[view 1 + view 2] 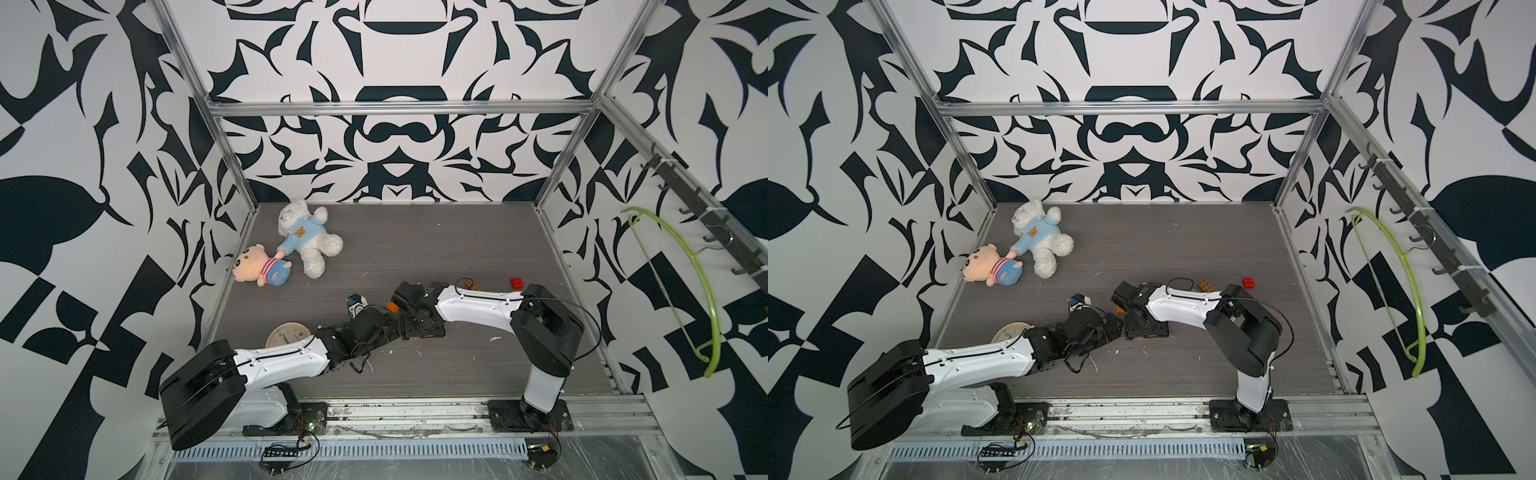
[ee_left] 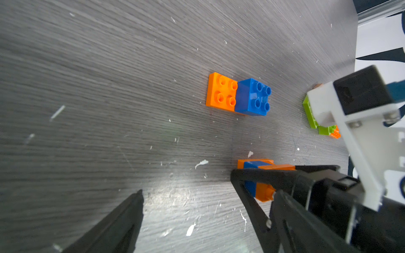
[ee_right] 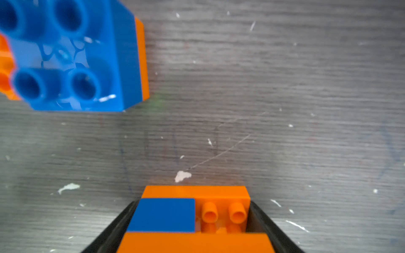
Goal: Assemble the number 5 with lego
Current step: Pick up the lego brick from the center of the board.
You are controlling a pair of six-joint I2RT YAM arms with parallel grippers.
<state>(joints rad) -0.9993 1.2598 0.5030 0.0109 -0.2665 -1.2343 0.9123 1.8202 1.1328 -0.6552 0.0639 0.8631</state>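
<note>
Right gripper (image 3: 194, 204) pinches the orange-blue stack (image 3: 166, 215); the base pair (image 3: 72, 54) lies ahead, offset sideways, apart

White screw-dotted arm shells (image 1: 282, 361) meet black joints (image 1: 544, 332), cables (image 1: 490, 295), a black left pincer (image 2: 207, 191) and right pincer (image 3: 192, 206).

The right gripper (image 3: 192, 204) clamps an orange and blue stack (image 3: 166, 215). Apart from it, a blue brick (image 3: 65, 54) sits on an orange brick (image 3: 141, 59).
</note>
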